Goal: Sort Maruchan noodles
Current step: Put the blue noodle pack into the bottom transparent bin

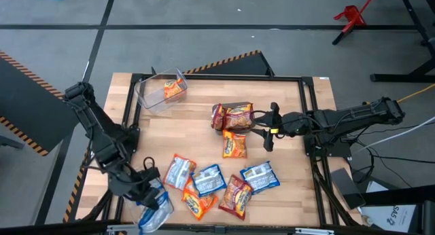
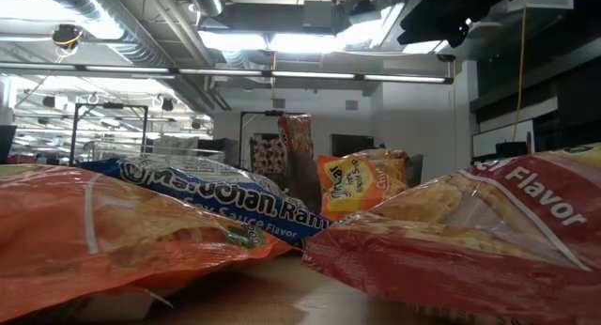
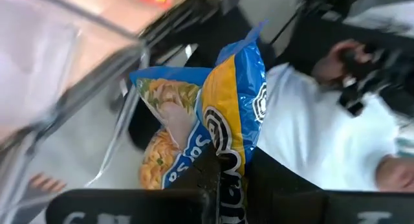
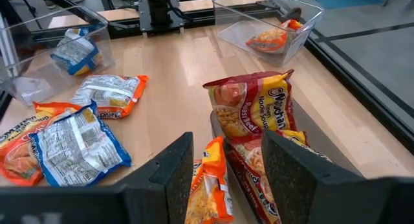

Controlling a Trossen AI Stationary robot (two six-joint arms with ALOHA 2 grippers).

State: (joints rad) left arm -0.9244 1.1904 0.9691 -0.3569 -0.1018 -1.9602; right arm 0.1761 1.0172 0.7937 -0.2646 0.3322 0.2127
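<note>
left gripper (image 1: 151, 194): at the table's near left corner, clenched on a blue packet (image 3: 220, 114), held over a clear bin (image 1: 155, 214)
right gripper (image 1: 262, 121): fingers spread apart, hovering at mid-table beside a red packet (image 4: 252, 111) standing upright
orange packet (image 4: 210, 182): between the right fingers
far bin (image 1: 160, 92): holds one orange packet
loose packets (image 1: 207, 181): scattered along the near edge, orange, blue-and-white and red

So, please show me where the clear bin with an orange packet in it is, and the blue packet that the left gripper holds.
clear bin (image 1: 151, 94), high view, bare floor of the bin.
blue packet (image 3: 234, 94), left wrist view, its yellow-and-blue printed face.
</note>
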